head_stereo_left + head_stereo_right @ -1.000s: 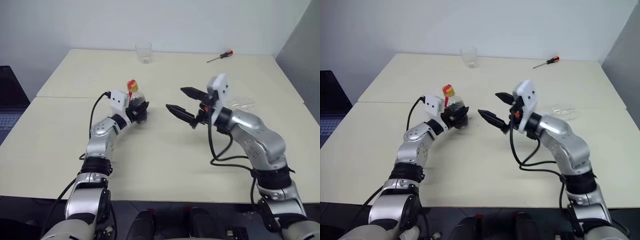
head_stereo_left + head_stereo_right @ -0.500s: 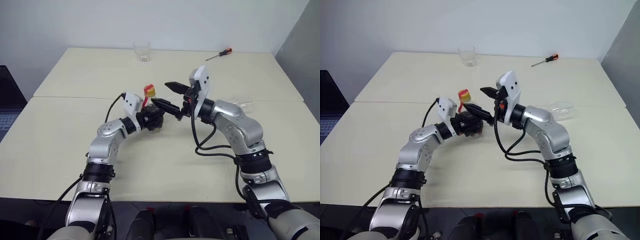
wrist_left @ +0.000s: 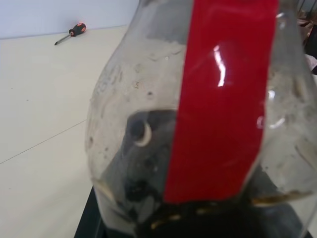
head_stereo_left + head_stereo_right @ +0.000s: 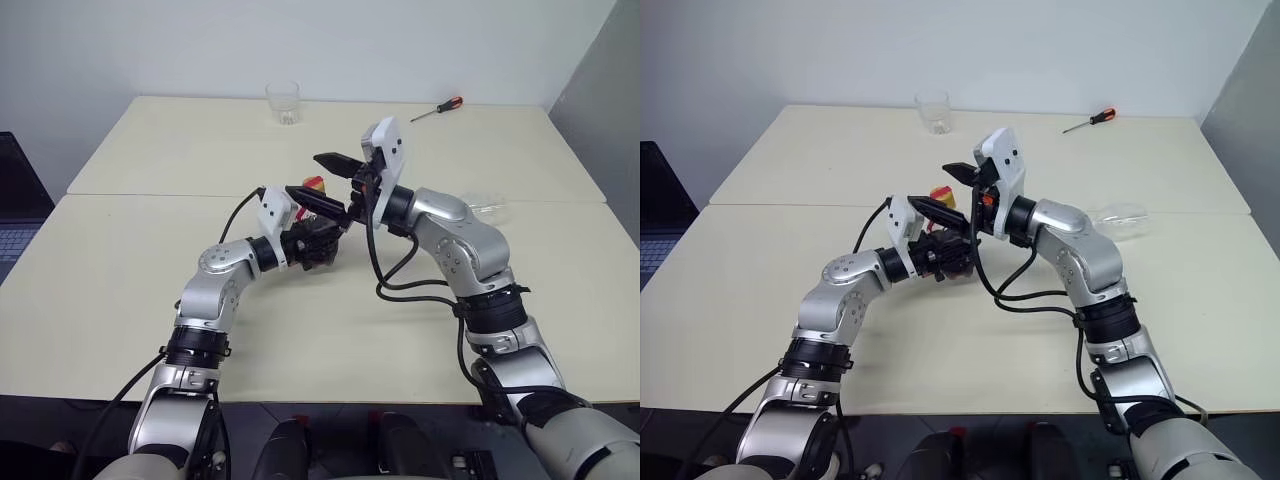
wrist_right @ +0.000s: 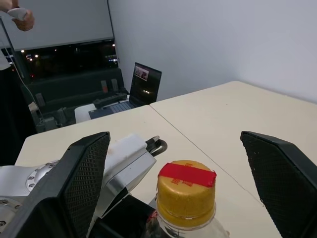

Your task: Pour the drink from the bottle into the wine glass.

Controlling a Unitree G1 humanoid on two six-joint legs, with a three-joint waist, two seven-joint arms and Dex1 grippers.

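My left gripper (image 4: 316, 244) is shut on the body of the bottle (image 4: 943, 196) and holds it upright just over the table's middle. The bottle's red label (image 3: 223, 99) and the dark drink (image 3: 143, 163) low inside it are close up in the left wrist view. My right gripper (image 4: 319, 180) is open, with one finger (image 5: 74, 183) on each side of the yellow-and-red cap (image 5: 186, 191) and apart from it. A clear glass, seemingly the wine glass (image 4: 1122, 215), lies on its side behind my right arm, partly hidden.
A short clear tumbler (image 4: 284, 103) stands at the table's far edge. A red-handled screwdriver (image 4: 440, 109) lies at the far right. A seam (image 4: 140, 195) crosses the table. A laptop (image 5: 141, 84) sits off the table's left side, and a person's hand (image 5: 20, 15) shows beyond it.
My left gripper has carried the bottle right, toward the middle. My right gripper has swung left, still open, and now brackets the cap.
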